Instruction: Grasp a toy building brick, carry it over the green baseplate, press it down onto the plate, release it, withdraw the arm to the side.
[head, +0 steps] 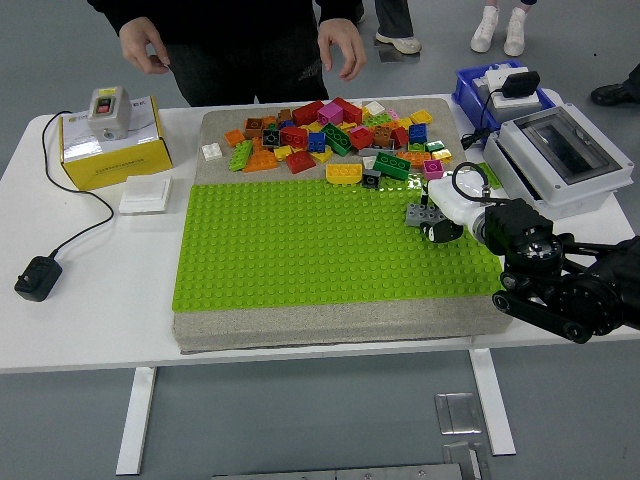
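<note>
Brick (421, 212), grey, feeling light, rigid, slick; my right hand (440, 222) seemingly pinching its end, over green baseplate (300, 250).

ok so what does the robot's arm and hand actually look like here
Only the right arm shows: black, bulky, built of round joint housings and metal links. Its right hand has a white shell with dark fingers, and a thin black cable loops above the wrist. No markings are readable.

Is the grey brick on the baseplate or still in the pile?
On the baseplate: the grey brick sits at the green baseplate's right edge, under the right hand. Whether it is pressed in, cannot tell.
</note>
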{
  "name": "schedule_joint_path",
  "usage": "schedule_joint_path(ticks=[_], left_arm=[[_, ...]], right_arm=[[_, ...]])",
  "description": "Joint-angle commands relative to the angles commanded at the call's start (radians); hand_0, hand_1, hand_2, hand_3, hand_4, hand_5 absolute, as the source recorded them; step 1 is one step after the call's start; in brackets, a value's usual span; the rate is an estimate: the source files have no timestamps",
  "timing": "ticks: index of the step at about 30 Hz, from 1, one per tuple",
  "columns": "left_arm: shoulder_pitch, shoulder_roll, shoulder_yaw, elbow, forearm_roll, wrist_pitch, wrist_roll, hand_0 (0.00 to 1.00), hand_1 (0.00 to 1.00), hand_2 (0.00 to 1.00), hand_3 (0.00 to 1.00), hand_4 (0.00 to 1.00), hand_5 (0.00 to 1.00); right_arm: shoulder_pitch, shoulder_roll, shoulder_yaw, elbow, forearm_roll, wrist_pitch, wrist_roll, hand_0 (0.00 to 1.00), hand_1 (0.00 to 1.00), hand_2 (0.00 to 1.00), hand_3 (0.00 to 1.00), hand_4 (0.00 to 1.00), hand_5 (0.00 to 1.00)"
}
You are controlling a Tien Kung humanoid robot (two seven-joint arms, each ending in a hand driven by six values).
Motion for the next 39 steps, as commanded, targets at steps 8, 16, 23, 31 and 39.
schedule_joint_path(ticks=[8,16,23,31,39], left_arm=[[-0.001,0.0,0.0,0.0,-0.001,0.0,-0.001,0.755,0.699,0.674,0.708,0.389,0.471],[0.005,-0.001,-0.003,0.0,-0.002,0.0,0.0,0.754,0.699,0.674,0.707,0.39,0.472],[0.01,-0.004,-0.004,0.0,-0.002,0.0,0.001,0.754,0.699,0.675,0.708,0.391,0.474],[0.01,-0.003,-0.005,0.0,0.002,0.0,0.001,0.753,0.699,0.674,0.71,0.392,0.477],[0.015,-0.001,-0.005,0.0,0.005,0.0,0.005,0.753,0.699,0.675,0.71,0.395,0.48]], right_arm=[[0.0,-0.001,-0.005,0.003,-0.005,-0.007,-0.002,0.067,0.195,0.504,0.513,0.534,0.295],[-0.005,-0.028,0.009,0.076,-0.045,-0.012,-0.001,0.067,0.19,0.469,0.431,0.468,0.264],[-0.009,-0.047,-0.003,0.188,-0.092,-0.019,0.011,0.064,0.188,0.462,0.38,0.395,0.224],[0.014,-0.013,-0.062,0.274,-0.138,-0.046,0.051,0.064,0.182,0.523,0.429,0.378,0.218],[0.046,0.044,-0.061,0.24,-0.138,-0.041,0.086,0.068,0.181,0.532,0.445,0.378,0.212]])
